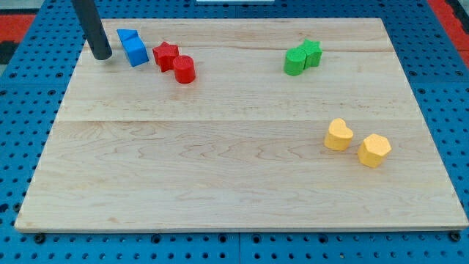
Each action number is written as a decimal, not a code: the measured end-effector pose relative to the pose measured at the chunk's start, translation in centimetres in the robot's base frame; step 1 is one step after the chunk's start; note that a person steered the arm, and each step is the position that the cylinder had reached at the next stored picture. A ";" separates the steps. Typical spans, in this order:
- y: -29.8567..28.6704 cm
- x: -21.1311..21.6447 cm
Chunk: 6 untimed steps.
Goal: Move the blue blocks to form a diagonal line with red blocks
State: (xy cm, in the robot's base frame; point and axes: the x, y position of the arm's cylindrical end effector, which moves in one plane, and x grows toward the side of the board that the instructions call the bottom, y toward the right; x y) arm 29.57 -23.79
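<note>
Board [242, 169] is pale wood, smooth, visible grain, faint sheen. Blocks look like matt painted or plastic solids: blue cube [135, 51], red star [165, 54], yellow heart [338, 135]. My tip [102, 56]: dark matt rod. Blue perforated base [22, 88] underneath.

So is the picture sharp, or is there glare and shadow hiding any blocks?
In the camera view everything is sharp; light is soft and even, the wooden board shows no glare, and only faint shadows sit under the red blocks and my tip.
</note>
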 end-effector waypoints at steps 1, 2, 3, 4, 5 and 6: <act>1.2 -0.1; 5.1 -1.2; 5.5 -2.4; 3.8 -2.3; -0.9 -0.4; -3.9 -0.1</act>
